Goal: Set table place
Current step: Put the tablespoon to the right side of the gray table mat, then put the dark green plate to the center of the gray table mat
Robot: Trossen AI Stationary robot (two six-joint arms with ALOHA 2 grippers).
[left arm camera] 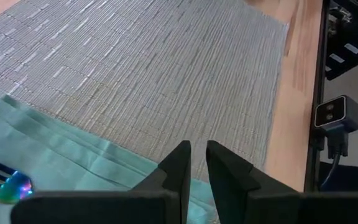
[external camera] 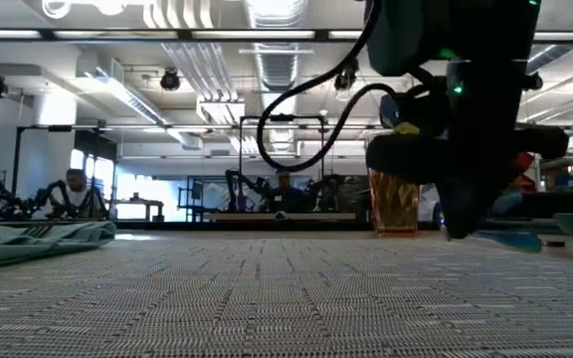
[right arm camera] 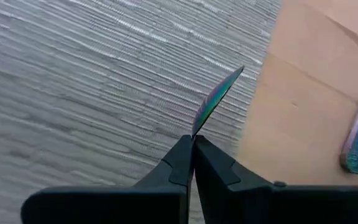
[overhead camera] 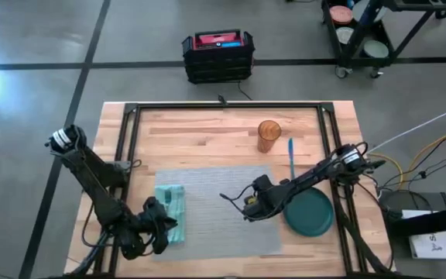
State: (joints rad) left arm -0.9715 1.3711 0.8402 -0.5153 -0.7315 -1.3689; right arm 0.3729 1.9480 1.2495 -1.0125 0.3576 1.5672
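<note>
From above we see the table [overhead camera: 207, 128] of light planks with the grey woven place [overhead camera: 223, 205] lying across its near half. The right gripper [overhead camera: 246, 203] hangs over the right part of the mat, and its wrist view shows the two fingers pressed together on a thin iridescent blade [right arm camera: 216, 99], seemingly a knife, which juts out past the fingertips toward the mat's edge. Just off that edge, on bare wood, lies a dark green plate [overhead camera: 310, 211], with a blue-handled utensil [overhead camera: 291, 157] beyond it and an amber cup [overhead camera: 269, 136] farther back. The left gripper [overhead camera: 155, 229] sits at the mat's left end over a folded teal napkin [overhead camera: 173, 211]; its fingers are drawn nearly together (a narrow gap remains) with nothing between them, and a fork [left arm camera: 2, 180] with an iridescent handle rests on the cloth close by. A small camera [left arm camera: 336, 115] is fixed to the table's frame.
</note>
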